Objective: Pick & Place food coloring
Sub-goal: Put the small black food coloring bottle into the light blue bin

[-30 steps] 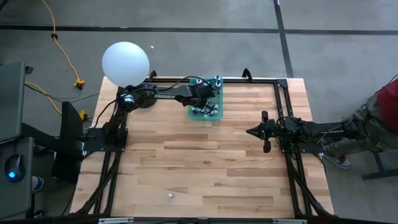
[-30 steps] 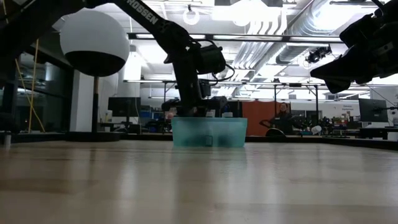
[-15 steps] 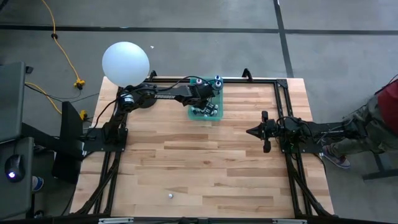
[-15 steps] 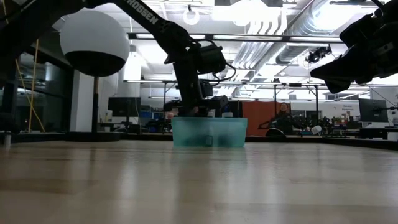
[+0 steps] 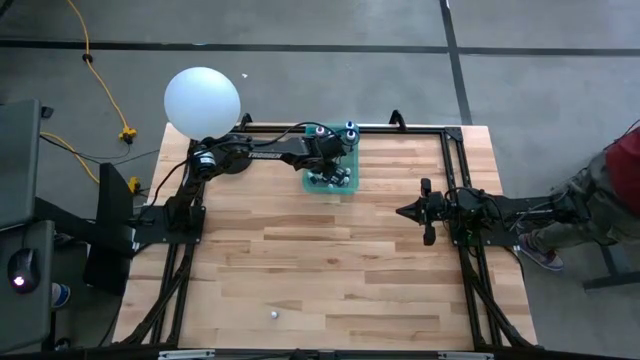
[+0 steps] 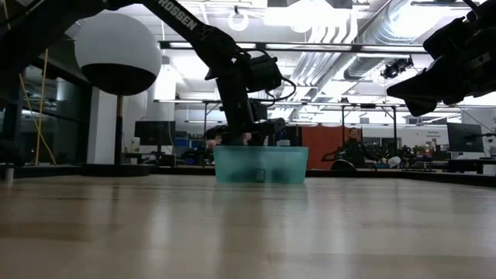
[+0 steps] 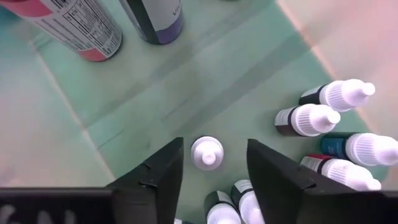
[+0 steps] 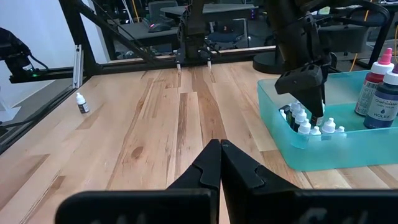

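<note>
A teal bin (image 5: 345,190) stands at the table's far edge and holds several tiny white-capped food coloring bottles (image 7: 323,115), all upright, plus three larger bottles, one pink-red (image 7: 81,28) and two dark (image 7: 155,18). My left gripper (image 7: 214,142) hangs open inside the bin, pointing down. Its fingers stand on either side of one upright small bottle (image 7: 207,152) without touching it. One stray bottle (image 5: 273,314) stands alone near the table's near edge. My right gripper (image 8: 219,155) is shut and hovers above the table's right side (image 5: 405,211).
A large white ball (image 5: 202,102) sits on a stand on the table near its far-left corner. The bin's walls (image 6: 260,164) enclose the left fingers, and more bottles (image 7: 348,149) crowd close beside them. Bare wood lies between the bin and the stray bottle (image 8: 81,102). A person (image 5: 610,190) is beyond the right edge.
</note>
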Controlling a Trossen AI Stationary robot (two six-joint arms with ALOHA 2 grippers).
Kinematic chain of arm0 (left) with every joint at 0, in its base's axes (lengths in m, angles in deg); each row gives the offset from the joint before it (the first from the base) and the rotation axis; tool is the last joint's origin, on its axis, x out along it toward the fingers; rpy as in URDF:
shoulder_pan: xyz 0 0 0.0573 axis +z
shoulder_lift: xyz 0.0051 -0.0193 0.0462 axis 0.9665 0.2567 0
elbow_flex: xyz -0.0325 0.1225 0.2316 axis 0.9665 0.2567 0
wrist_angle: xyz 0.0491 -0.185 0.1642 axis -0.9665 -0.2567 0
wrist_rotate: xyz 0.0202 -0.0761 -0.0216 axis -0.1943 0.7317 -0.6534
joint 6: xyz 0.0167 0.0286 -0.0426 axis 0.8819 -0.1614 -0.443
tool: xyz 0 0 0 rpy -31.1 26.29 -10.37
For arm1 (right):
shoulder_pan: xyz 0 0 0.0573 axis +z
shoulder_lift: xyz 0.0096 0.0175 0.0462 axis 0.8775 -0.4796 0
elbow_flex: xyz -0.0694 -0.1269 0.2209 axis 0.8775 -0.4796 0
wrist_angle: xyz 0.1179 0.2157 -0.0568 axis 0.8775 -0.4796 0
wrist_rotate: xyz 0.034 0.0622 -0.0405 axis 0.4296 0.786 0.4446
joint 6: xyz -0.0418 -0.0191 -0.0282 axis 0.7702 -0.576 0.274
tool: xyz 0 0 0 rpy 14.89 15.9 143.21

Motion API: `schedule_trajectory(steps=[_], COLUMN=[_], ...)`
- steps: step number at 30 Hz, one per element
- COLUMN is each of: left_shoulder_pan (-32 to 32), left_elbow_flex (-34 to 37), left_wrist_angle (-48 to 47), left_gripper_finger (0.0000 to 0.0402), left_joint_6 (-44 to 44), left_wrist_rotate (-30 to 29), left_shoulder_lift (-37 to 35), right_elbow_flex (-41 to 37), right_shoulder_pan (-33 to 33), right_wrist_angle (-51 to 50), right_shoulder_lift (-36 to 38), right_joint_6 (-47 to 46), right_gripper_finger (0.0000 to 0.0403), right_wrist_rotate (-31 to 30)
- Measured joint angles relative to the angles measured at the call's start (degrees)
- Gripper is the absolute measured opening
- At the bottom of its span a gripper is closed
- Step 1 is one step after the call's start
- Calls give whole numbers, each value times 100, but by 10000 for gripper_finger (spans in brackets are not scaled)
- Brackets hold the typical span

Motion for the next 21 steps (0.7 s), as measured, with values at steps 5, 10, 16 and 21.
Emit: schedule_trajectory(steps=[5,10,16,21], left_shoulder_pan=[-2,-2,-41,-182], left_elbow_flex=[0,-134,-819,-1482], left_wrist_angle=[71,-63,-526,-924], left_gripper_finger=[195,202,202,202], left_joint_6=[10,182,600,986], left_wrist_rotate=[-9,4,63,59], left_shoulder_lift=[0,0,-7,-124], right_elbow_flex=[2,0,0,0], right_shoulder_pan=[-2,-1,0,-1], right_wrist_angle=[0,0,0,-1], right_shoulder_lift=[0,0,-2,-1], right_joint_6=[0,-1,0,-1], right_gripper_finger=[0,0,0,0], right_wrist_rotate=[0,0,0,0])
